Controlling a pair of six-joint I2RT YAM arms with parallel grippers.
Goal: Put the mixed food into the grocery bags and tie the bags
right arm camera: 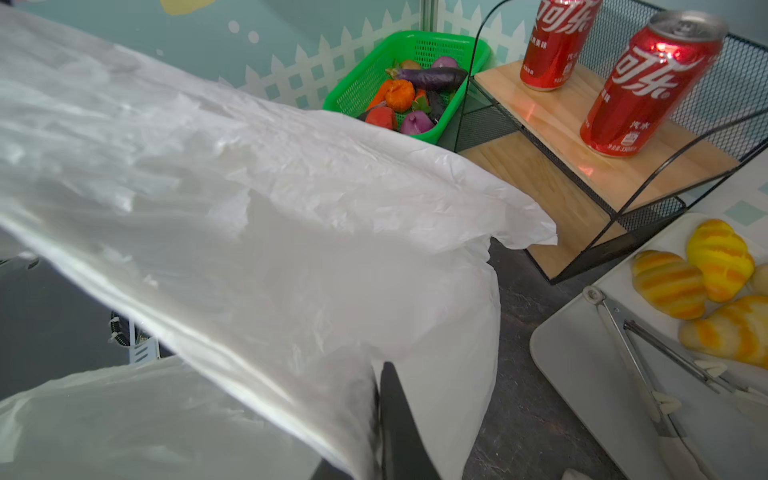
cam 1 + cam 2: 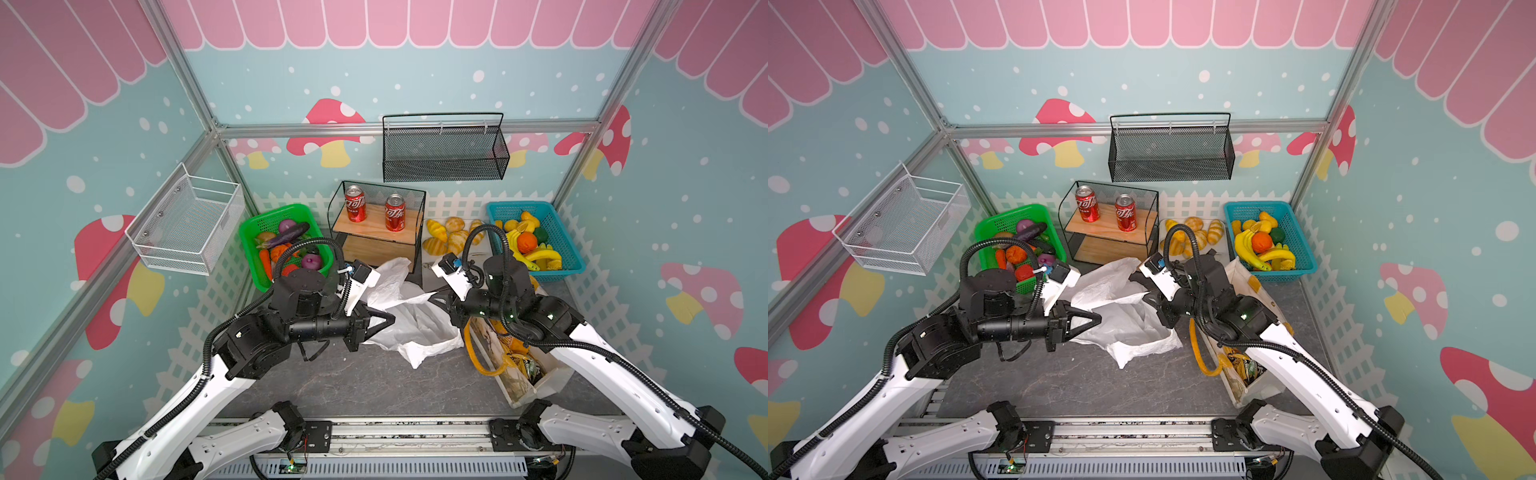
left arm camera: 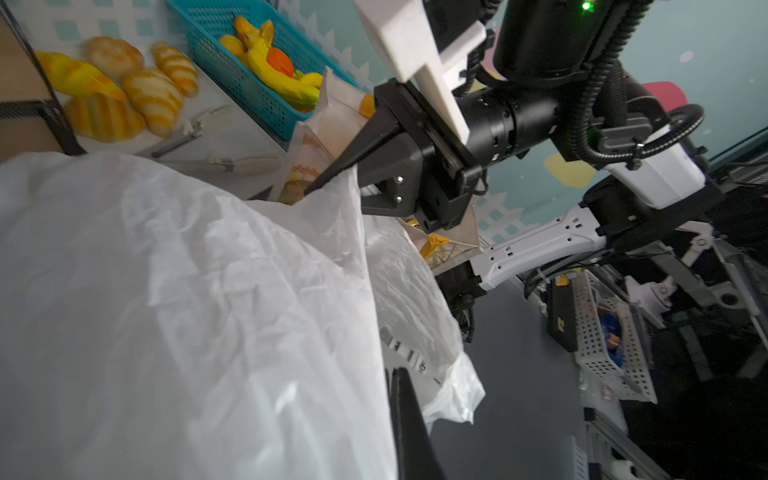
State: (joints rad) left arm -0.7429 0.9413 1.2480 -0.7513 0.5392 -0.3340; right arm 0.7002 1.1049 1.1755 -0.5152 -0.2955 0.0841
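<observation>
- While both arms meet over the dark grey tabletop (image 2: pixel 353 386), the thin crinkly white plastic carrier bag (image 2: pixel 415 328) lies between them, just in front of the black wire shelf (image 2: pixel 419 232).
- The left gripper (image 2: pixel 390 319) has its jaws pressed together to a point, and it pinches the left edge of the bag.
- The right gripper (image 3: pixel 332 176) is clenched on the opposite corner; the film rises up to its tip.
- The cream fabric tote (image 2: pixel 521 392) stands beside the right arm, with yellow snack packets (image 2: pixel 515 357) inside.
- The small toy vegetables (image 2: pixel 286 245) lie in the green plastic basket (image 2: pixel 249 249), apart from both bags.
</observation>
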